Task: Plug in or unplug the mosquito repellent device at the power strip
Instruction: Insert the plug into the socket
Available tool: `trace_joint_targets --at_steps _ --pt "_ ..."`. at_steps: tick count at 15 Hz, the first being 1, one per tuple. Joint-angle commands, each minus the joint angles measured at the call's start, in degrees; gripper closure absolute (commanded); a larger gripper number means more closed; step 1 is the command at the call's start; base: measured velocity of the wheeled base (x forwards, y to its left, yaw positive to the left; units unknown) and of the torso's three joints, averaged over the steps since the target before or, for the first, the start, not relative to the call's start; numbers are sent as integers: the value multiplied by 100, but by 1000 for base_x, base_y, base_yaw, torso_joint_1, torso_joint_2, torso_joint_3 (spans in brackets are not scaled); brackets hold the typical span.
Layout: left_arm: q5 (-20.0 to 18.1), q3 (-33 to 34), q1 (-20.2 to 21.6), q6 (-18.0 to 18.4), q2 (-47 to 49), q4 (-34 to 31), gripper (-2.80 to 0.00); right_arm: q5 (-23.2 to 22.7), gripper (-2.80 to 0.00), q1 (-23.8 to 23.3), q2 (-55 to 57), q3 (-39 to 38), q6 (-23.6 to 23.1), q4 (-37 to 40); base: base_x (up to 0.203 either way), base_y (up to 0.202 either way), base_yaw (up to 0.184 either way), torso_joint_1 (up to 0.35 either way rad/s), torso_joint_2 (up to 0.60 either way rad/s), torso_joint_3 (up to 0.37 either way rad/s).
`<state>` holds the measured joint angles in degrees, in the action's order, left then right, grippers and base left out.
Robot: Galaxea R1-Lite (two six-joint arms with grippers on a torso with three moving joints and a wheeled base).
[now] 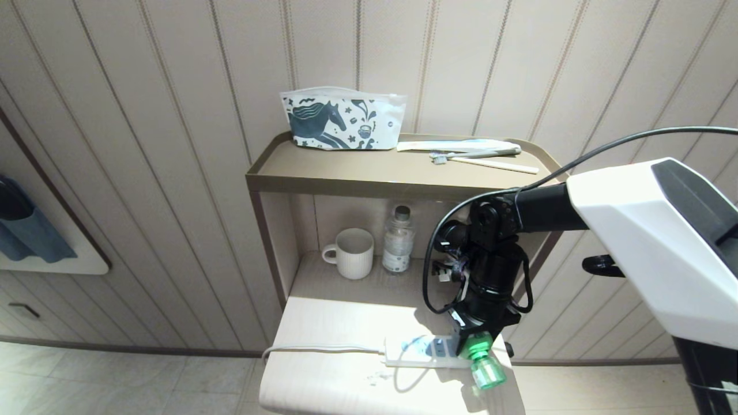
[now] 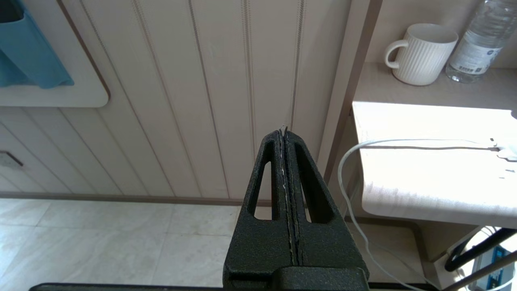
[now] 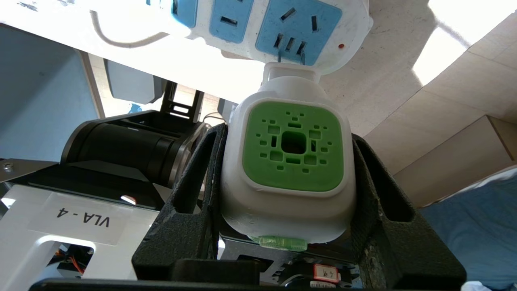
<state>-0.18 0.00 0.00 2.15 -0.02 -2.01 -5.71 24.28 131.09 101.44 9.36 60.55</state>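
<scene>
Now device [image 3: 288, 161] between tool [image 3: 282, 190] fingers

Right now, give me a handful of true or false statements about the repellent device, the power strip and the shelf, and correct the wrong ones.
1. The right end effector grips the mosquito repellent device by its white head. True.
2. The device is at the power strip, its prongs at the end socket. True.
3. The left end effector is wide open. False: it is shut, away from the table.
4. A red mug stands in the shelf. False: it is white, beside a clear bottle.
5. A patterned pouch sits on the shelf top. True.
</scene>
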Motion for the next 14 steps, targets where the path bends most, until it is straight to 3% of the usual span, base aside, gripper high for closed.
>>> trace_joint_targets --at_steps 1,14 --pt "1 0 0 -4 2 -1 0 -9 0 -11 24 7 4 15 0 0 0 0 0 0" --pt "1 0 0 5 2 -1 0 -13 0 -11 -101 -45 206 -114 0 0 0 0 0 0"
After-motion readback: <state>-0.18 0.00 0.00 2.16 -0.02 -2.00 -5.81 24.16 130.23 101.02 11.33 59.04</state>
